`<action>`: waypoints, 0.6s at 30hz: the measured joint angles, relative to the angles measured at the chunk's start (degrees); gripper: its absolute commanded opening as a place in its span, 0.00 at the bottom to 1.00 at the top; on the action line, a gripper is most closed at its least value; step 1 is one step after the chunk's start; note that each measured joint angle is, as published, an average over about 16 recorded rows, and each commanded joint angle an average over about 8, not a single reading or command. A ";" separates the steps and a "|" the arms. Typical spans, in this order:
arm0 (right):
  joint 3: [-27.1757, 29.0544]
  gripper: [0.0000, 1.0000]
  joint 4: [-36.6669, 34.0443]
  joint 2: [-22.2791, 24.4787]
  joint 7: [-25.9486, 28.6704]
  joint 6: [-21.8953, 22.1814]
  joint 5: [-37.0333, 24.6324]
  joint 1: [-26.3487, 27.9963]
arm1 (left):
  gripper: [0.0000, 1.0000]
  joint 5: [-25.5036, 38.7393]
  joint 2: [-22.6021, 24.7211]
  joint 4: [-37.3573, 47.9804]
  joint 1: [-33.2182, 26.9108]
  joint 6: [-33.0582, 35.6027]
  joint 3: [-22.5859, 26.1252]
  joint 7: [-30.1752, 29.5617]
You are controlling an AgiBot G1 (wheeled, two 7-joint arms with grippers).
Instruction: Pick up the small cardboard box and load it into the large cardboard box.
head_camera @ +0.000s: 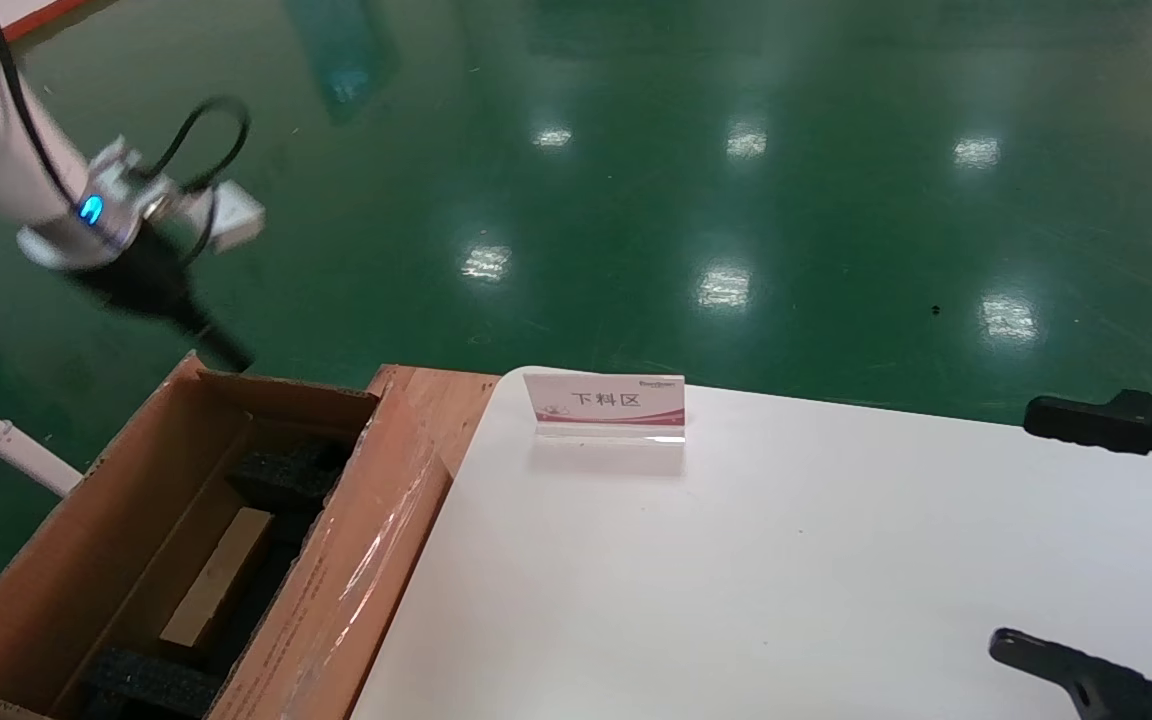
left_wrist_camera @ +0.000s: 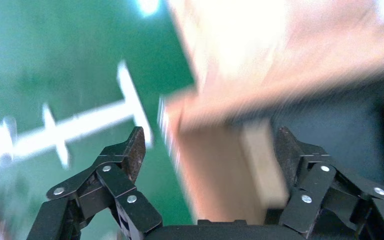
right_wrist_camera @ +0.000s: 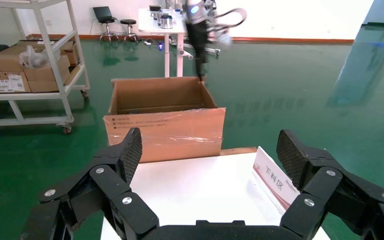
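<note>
Small cardboard box [head_camera: 218,578] inside large cardboard box [head_camera: 46,570], w/ left pincer [head_camera: 226,352] above far end.

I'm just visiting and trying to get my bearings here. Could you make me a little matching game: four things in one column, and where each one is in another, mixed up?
Things
1. small cardboard box
2. sign card
3. left end effector
4. right end effector

Places
A. standing on the white table, at its far side
B. open, over the table's right edge
C. lying inside the large cardboard box, between black foam blocks
D. in the air above the large box's far end, holding nothing

Pairs: 1-C, 2-A, 3-D, 4-B
</note>
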 measured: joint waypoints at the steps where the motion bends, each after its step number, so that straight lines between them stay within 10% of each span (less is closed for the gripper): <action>1: 0.00 1.00 0.00 0.00 0.00 0.00 0.00 0.00 | 1.00 -0.75 0.22 -0.43 -0.84 -0.10 -0.55 1.03; 18: -0.02 1.00 -0.05 0.02 -0.02 0.01 0.03 0.00 | 1.00 -8.38 -0.41 -11.56 -3.75 2.48 -15.06 9.74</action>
